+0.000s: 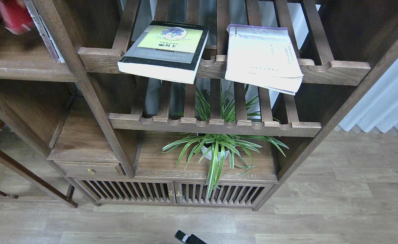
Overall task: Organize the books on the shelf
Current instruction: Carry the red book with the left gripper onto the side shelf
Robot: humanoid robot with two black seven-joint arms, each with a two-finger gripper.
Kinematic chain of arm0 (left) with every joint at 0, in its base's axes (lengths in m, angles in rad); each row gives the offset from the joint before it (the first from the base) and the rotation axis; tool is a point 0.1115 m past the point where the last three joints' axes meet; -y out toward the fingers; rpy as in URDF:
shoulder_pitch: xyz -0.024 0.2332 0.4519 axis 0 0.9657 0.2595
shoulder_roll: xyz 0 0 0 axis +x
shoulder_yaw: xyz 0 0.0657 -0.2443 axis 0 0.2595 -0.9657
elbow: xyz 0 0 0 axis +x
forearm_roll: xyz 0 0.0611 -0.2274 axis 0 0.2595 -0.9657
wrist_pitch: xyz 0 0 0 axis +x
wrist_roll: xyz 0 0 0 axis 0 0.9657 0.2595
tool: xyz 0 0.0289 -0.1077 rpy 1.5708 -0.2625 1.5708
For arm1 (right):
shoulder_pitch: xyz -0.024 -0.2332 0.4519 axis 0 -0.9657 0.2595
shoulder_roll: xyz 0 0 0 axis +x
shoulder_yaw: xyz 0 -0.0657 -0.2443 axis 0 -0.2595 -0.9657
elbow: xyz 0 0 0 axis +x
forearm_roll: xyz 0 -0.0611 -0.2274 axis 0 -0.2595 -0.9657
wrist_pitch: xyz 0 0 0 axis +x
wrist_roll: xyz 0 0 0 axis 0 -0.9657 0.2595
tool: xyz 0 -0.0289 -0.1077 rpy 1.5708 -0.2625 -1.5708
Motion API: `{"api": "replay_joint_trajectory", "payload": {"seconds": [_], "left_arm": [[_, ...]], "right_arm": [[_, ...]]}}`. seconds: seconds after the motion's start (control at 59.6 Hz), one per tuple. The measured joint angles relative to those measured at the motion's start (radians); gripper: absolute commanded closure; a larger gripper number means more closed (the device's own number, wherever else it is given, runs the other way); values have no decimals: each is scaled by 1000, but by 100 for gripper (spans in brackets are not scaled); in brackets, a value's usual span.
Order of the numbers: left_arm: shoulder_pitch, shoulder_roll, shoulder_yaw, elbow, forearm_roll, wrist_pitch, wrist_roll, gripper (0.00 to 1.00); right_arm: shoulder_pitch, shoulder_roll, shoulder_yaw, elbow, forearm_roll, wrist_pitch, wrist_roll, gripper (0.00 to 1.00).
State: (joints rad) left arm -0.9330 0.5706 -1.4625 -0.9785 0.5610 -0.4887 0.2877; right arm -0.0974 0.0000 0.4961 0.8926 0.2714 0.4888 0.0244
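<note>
The thick black-grey book (165, 47) with the yellow-green panel lies flat on the upper slatted rack, overhanging its front rail. The white book (262, 56) with the purple edge lies flat to its right on the same rack, also overhanging. The red book (14, 15) shows as a blurred corner at the top left, above the flat dark-brown shelf (22, 66); what holds it is out of view. The left gripper does not show.
A thin pale book or board (44, 32) leans against the upright post at the shelf's right end. A lower slatted rack (216, 123) sits over a potted spider plant (216, 149). A small black part of my right gripper shows at the bottom edge.
</note>
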Motion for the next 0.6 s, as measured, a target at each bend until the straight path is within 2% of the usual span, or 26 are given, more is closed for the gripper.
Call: {"api": "replay_joint_trajectory", "payload": {"seconds": [0.134,0.319,0.47,0.503,0.52,0.604], "left_arm": [[74,2,-85,-62,-27,0,0,18],[247,1,-269,-206,-74,0,0,14],[437,-8,-412,-335,-165,0,2,7],[477,-9,-433,-360,-184,0,2,0],[551,-12,-465,-402,-215,0,3,0],[660,-26,-496,-450,-259,0,3,0]], "right_arm": [[1,0,12,0,4,0,0,0],[3,0,24,0,20,0,20,0],[7,0,47,11,40,0,53,0],[8,0,52,12,42,0,59,0],[9,0,60,14,45,0,69,0],[10,0,71,22,46,0,82,0]]}}
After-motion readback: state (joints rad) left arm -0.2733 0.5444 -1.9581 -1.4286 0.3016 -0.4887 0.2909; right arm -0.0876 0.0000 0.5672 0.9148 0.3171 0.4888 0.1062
